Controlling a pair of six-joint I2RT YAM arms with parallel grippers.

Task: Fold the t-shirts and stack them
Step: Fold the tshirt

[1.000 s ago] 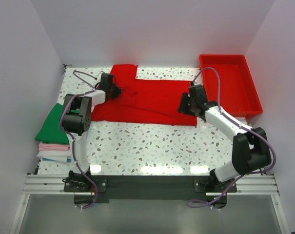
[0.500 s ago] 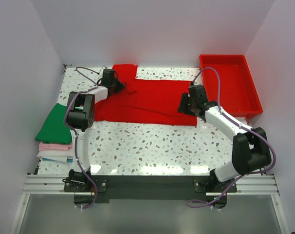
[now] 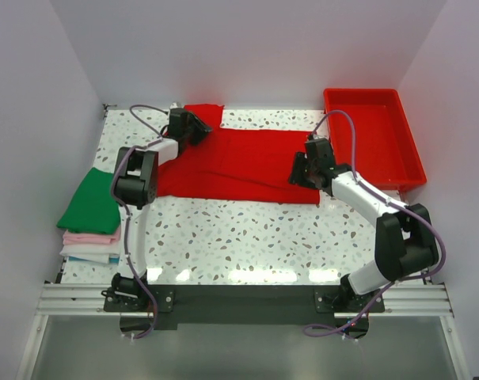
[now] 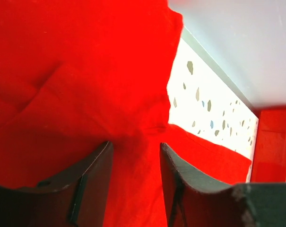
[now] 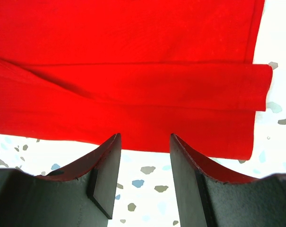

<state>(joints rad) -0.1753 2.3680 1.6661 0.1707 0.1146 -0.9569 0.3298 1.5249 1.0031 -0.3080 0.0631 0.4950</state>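
A bright red t-shirt [image 3: 247,158] lies spread across the back of the table, with its lower hem folded over. My left gripper [image 3: 201,131] is open low over the shirt's left sleeve area. In the left wrist view the gripper [image 4: 134,145] has red cloth [image 4: 86,71] showing between its jaws. My right gripper [image 3: 296,170] is open at the shirt's right end. In the right wrist view the gripper [image 5: 144,137] has its tips at the edge of the folded cloth [image 5: 133,94], with bare table between the jaws. A green shirt [image 3: 93,202] tops a stack of pink [image 3: 87,237], white [image 3: 85,250] and teal shirts at the left edge.
A rigid red plastic tray [image 3: 374,138] stands at the back right and also shows in the left wrist view [image 4: 270,142]. The speckled table [image 3: 247,237] runs between the shirt and the arm bases. White walls close the back and sides.
My left gripper has moved toward the back and a little right over the shirt's sleeve. My right gripper has stayed almost still at the shirt's right end.
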